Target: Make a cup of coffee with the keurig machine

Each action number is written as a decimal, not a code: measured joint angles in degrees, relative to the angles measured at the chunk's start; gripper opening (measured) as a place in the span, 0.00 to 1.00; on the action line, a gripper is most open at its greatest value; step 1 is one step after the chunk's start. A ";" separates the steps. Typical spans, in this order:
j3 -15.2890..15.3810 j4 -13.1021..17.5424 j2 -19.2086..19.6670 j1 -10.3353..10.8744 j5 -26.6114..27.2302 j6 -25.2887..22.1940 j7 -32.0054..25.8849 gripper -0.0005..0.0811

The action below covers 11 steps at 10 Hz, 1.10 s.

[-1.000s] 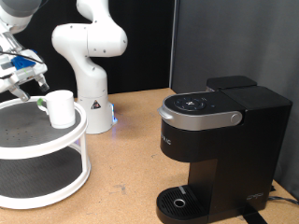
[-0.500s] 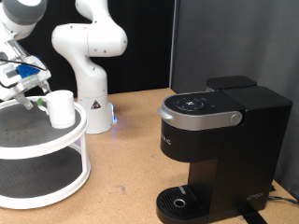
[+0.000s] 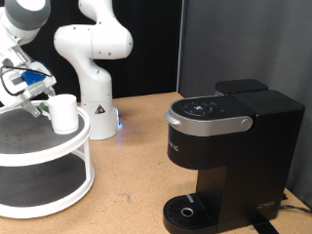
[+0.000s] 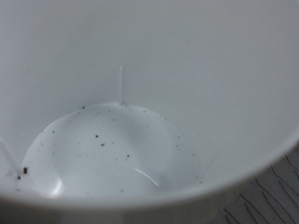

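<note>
Fingers (image 3: 39, 105) sitting right at the cup (image 3: 63, 112) on the white stand's (image 3: 58, 156) top tier; grip state unclear. Gripper (image 3: 37, 102) hovering beside it. Keurig machine (image 3: 229, 151) standing well apart.

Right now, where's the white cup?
In the exterior view's left, the cup stands on the round white shelf's top tier, beside the end effector.

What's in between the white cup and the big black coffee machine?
Mostly bare wooden table, in the exterior view. Behind that stretch stands a white robot arm's base. The cup sits on a round shelf; the keurig machine stands rightward.
</note>
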 joint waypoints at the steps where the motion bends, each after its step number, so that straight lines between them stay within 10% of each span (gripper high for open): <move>1: 0.00 -0.10 0.00 0.00 0.01 -0.03 -0.01 0.99; 5: 0.00 -0.17 0.00 0.00 0.02 -0.04 -0.01 0.67; 9: 0.07 -0.02 -0.01 -0.08 0.08 -0.02 1.11 0.11; 11: 0.29 0.90 -0.40 -0.16 0.24 -1.32 3.22 0.09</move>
